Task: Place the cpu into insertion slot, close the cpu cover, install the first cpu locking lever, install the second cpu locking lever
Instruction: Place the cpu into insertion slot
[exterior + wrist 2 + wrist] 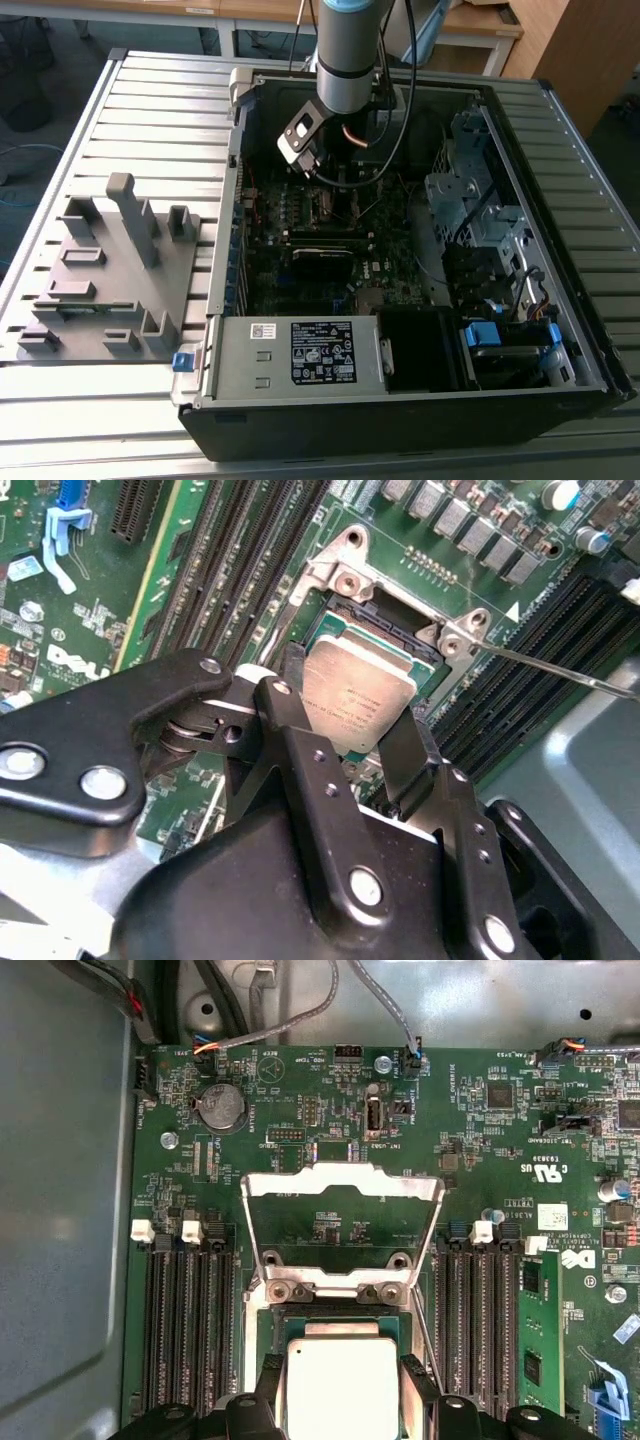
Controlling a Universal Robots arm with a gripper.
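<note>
1. One grey-and-blue robot arm, exterior view. It stood over an open black computer case lying on a ribbed metal table. Its black gripper hung low inside the case, above the dark green motherboard. A grey moulded fixture plate lay at the exterior view's left, apart from the case.

2. Second wrist view. The gripper had its two black fingers drawn in against opposite edges of the small flat square cpu, which had a dull silver-grey metal top, and so held it. The cpu was directly over the small square black insertion slot. Whether it was fully seated could not be told. A thin steel lever rod ran off from the slot's corner.

3. First wrist view. The cpu lay between the fingers of the gripper. The thin square silvery cpu cover, a frame with a large cut-out, was swung open beyond the insertion slot. Long black memory slots flanked it on both sides.

4. Handling, as judged. The cpu looked light, thin and stiff. Its smooth metal top was probably slippery, and its underside and the slot's pin face were probably fragile. The opposite side edges looked like the safest place to hold it, keeping it level.
</note>
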